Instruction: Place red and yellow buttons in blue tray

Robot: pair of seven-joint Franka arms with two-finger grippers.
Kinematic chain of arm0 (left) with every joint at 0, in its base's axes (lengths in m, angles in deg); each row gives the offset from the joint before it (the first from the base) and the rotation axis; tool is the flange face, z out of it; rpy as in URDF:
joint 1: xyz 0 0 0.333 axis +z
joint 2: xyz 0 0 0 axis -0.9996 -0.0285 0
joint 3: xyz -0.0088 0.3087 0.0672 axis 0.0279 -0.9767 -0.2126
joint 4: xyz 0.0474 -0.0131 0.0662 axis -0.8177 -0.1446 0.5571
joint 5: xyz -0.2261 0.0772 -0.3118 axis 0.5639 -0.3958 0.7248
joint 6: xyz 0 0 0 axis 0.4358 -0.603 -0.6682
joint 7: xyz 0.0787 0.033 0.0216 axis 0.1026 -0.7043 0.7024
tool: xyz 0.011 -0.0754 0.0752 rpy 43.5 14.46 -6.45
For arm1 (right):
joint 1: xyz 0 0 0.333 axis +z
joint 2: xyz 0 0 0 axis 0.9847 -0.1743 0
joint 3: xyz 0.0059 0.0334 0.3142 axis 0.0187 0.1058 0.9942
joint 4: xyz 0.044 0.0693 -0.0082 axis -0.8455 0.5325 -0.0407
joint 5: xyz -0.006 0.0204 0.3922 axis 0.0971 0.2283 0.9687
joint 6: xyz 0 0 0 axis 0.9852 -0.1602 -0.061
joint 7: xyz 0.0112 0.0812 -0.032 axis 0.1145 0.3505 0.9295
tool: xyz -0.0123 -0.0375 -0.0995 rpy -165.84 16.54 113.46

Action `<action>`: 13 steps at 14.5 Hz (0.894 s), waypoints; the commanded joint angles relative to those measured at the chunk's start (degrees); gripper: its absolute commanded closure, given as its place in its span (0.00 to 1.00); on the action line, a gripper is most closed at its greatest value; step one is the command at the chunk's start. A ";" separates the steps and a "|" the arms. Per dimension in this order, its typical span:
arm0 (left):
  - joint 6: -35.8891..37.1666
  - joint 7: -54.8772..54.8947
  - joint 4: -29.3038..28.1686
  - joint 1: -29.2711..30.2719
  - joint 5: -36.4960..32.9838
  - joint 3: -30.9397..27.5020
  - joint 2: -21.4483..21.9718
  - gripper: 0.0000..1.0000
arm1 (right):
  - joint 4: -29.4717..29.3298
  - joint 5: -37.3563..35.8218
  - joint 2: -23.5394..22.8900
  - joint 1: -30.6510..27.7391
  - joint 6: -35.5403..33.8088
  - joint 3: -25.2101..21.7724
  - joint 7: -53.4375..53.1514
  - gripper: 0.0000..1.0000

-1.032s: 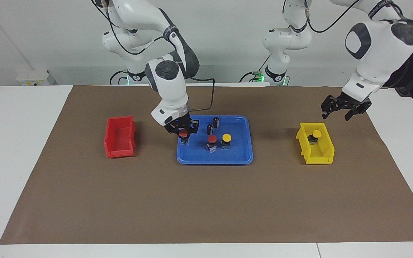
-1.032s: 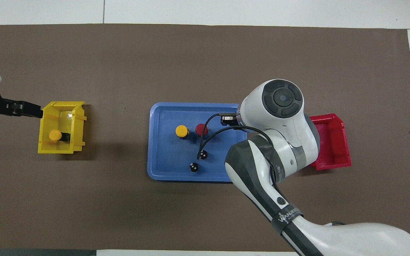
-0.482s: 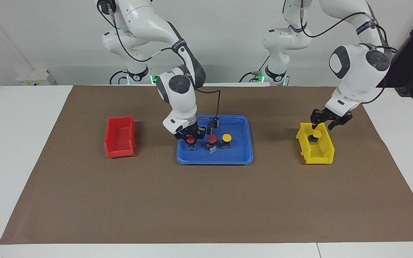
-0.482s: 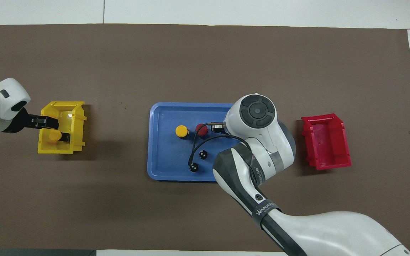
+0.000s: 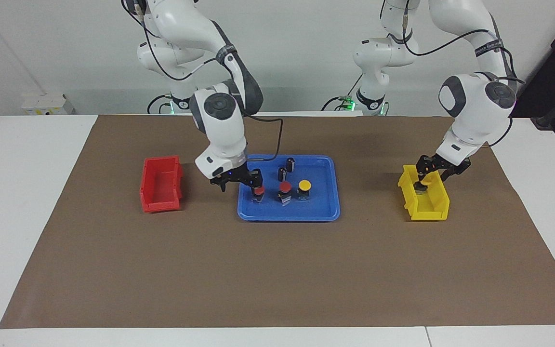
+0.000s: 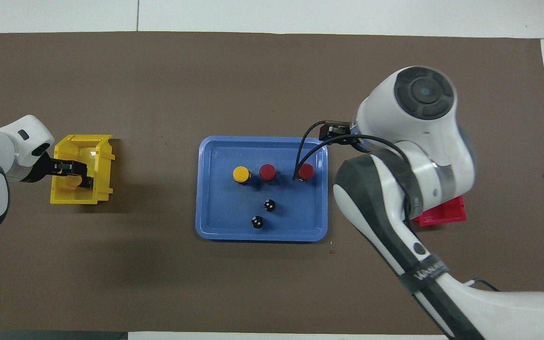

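Three capped buttons stand in a row in the blue tray [image 5: 323, 212]: a red button [image 5: 258, 192] toward the right arm's end, a second red button [image 5: 284, 187] in the middle, and a yellow button [image 5: 304, 185] toward the left arm's end. Two capless black cylinders [image 5: 285, 169] stand in the same tray, nearer to the robots than the row. The tray lies at the middle of the brown mat [image 5: 277, 270] that covers the worktop [image 5: 27, 202].

The right gripper [image 5: 237, 182] hangs well above the tray's edge toward the red bin [image 5: 161, 183], above and to one side of the outermost red button. Its fingers are spread apart and hold nothing; the button stands free on the tray floor. In the overhead view the right arm covers most of the red bin.

The left gripper [image 5: 432, 169] reaches down over the yellow bin [image 5: 424, 200], which sits well apart from the tray toward the left arm's end of the worktop. The fourth button [image 6: 71, 181], yellow-capped, lies inside that bin below the fingers [image 6: 70, 165]. The fingers have not closed on it; they stand open above the cap.
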 commanded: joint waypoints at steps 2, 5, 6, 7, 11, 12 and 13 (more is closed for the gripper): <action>-3.20 0.59 -3.20 0.28 -0.56 0.21 0.72 0.24 | -4.09 -0.85 6.91 -6.43 -12.03 0.75 4.45 0.00; -3.29 0.24 -4.17 0.46 -0.56 0.21 0.72 0.24 | -5.57 -0.51 11.05 -13.45 -18.88 0.48 15.43 0.00; -3.29 -0.11 -4.17 0.46 -0.56 0.21 0.72 0.40 | -8.45 -0.50 10.80 -16.18 -22.30 0.57 19.99 0.00; -3.38 0.06 -4.08 0.46 -0.56 0.21 0.64 0.74 | -11.53 -0.33 10.10 -18.55 -25.90 0.57 23.96 0.00; -2.59 0.67 -2.68 1.08 -0.56 0.21 0.29 0.99 | -13.50 -1.56 9.39 -23.75 -27.70 0.57 30.23 0.00; -2.06 0.67 -1.72 1.08 -0.56 0.21 -0.06 0.99 | -12.54 -1.38 9.65 -24.55 -25.95 0.57 30.58 0.00; -0.67 0.59 -0.40 0.90 -0.56 0.21 -0.68 0.99 | -11.57 -1.29 10.00 -24.47 -25.59 0.57 30.67 0.00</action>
